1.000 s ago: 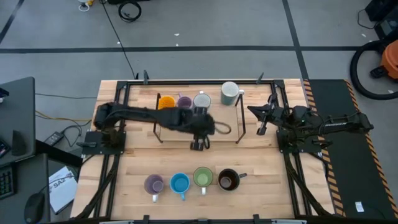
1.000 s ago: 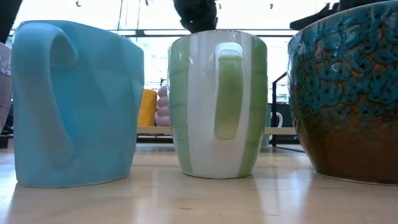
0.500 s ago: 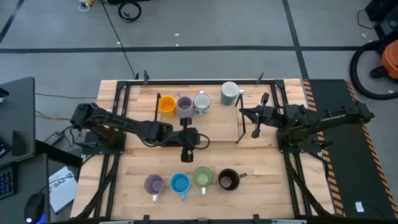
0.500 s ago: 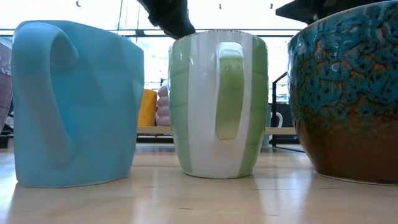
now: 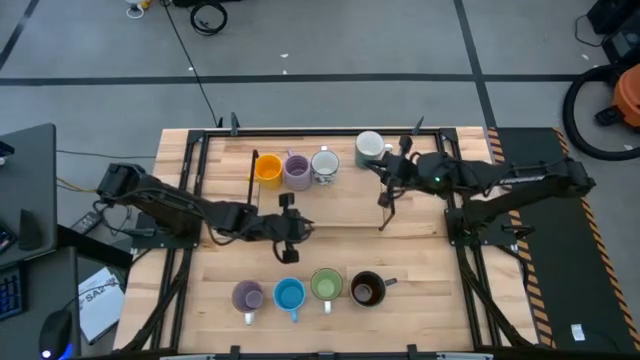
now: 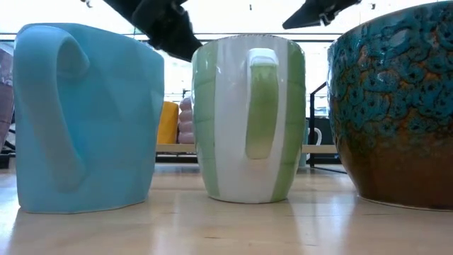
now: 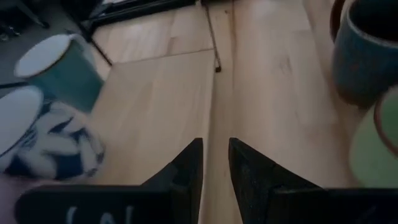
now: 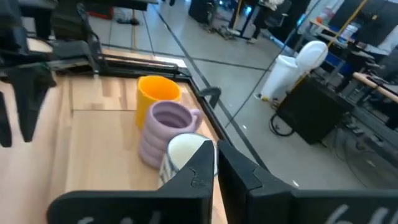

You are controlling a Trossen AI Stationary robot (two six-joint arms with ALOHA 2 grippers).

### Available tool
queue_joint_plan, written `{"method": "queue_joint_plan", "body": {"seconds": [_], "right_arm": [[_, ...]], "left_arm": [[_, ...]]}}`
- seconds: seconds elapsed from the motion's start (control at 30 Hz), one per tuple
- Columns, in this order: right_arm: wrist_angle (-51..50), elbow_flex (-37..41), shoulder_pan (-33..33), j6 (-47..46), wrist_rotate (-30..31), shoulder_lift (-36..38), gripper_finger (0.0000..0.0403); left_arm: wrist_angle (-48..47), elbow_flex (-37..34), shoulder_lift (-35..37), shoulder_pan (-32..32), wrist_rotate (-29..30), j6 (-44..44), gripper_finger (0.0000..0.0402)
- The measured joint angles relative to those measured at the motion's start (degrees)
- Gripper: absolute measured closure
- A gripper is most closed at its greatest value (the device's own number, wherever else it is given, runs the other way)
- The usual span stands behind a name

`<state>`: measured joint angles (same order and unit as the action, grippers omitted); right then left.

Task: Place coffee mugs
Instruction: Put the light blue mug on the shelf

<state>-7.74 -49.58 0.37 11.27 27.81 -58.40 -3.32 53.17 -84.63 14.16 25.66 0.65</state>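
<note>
Both arms have moved: the left gripper [image 5: 289,258] now hangs empty, slightly parted, above the bare wood behind the blue mug [image 5: 289,295]. The right gripper [image 5: 384,167], nearly shut and empty, sits beside the pale mug [image 5: 369,148].

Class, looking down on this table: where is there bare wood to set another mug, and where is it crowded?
Free: the raised platform right of the white patterned mug, and the table corner right of the dark brown-black mug. Crowded: the front row from the lavender mug across, behind which the left gripper hovers.

Orange mug [image 8: 159,94] beside ridged purple mug [image 8: 165,129].
</note>
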Motion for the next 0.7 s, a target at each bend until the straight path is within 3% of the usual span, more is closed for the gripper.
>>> {"method": "queue_joint_plan", "body": {"seconds": [0.37, 0.7], "right_arm": [[-10.3, -12.4, -10.5, 0.5, -4.1, -13.0, 0.0319], [-25.9, -21.5, -19.4, -0.4, -11.4, -23.8, 0.0296]], "left_arm": [[3.3, -7.7, 13.2, -2.5, 1.3, 10.0, 0.032], [7.2, -10.1, 15.9, -3.0, 1.2, 5.7, 0.032]]}}
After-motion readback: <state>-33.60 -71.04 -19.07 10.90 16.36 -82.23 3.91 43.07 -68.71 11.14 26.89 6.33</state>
